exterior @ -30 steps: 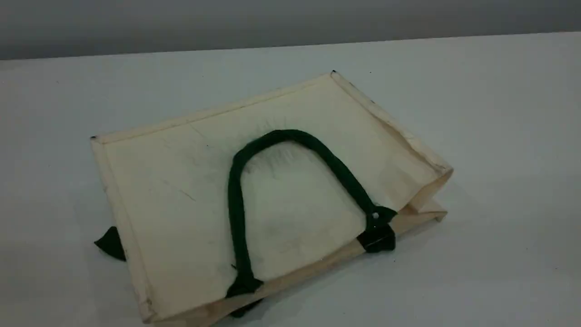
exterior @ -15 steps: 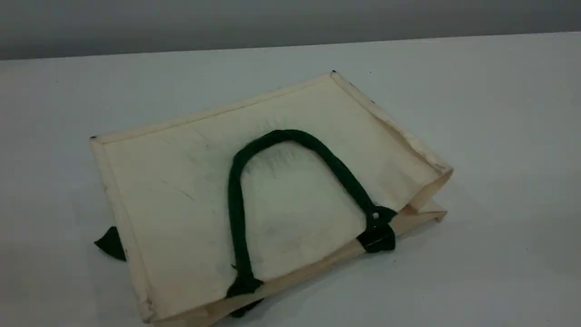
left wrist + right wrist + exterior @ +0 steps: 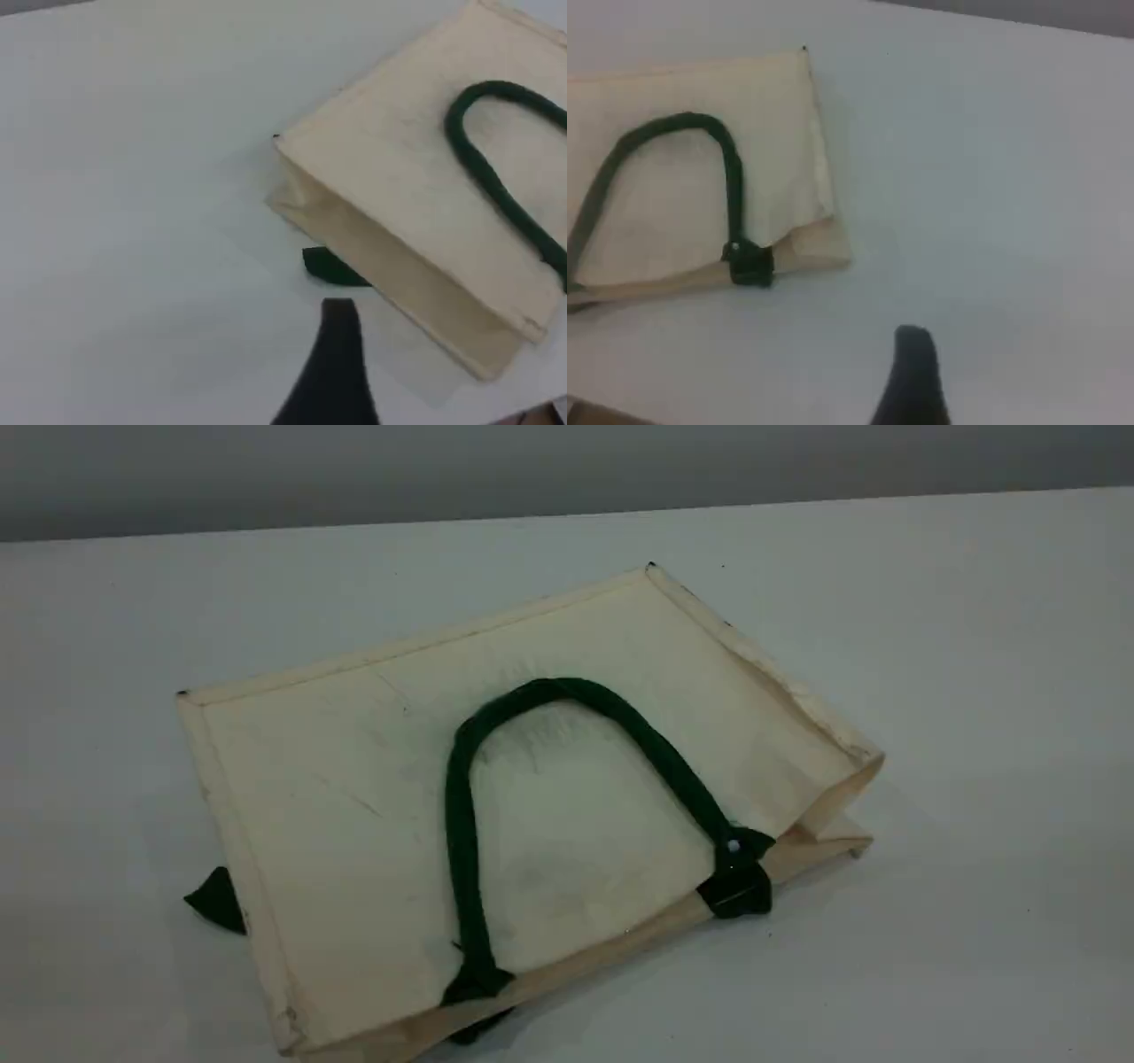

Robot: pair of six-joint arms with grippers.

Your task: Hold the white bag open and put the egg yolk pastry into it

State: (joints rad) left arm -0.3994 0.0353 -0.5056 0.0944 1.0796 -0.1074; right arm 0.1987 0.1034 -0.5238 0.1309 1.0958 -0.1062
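The white bag lies flat on the table with its mouth toward the near edge. One dark green handle loops over its top face. A bit of the other handle sticks out from under its left side. The egg yolk pastry is out of view. Neither arm shows in the scene view. In the left wrist view a dark fingertip hovers above the table beside the bag, holding nothing. The right wrist view shows a fingertip over bare table, right of the bag, also empty.
The white table runs to a far edge against a grey wall. The bag's right gusset stands slightly puffed up.
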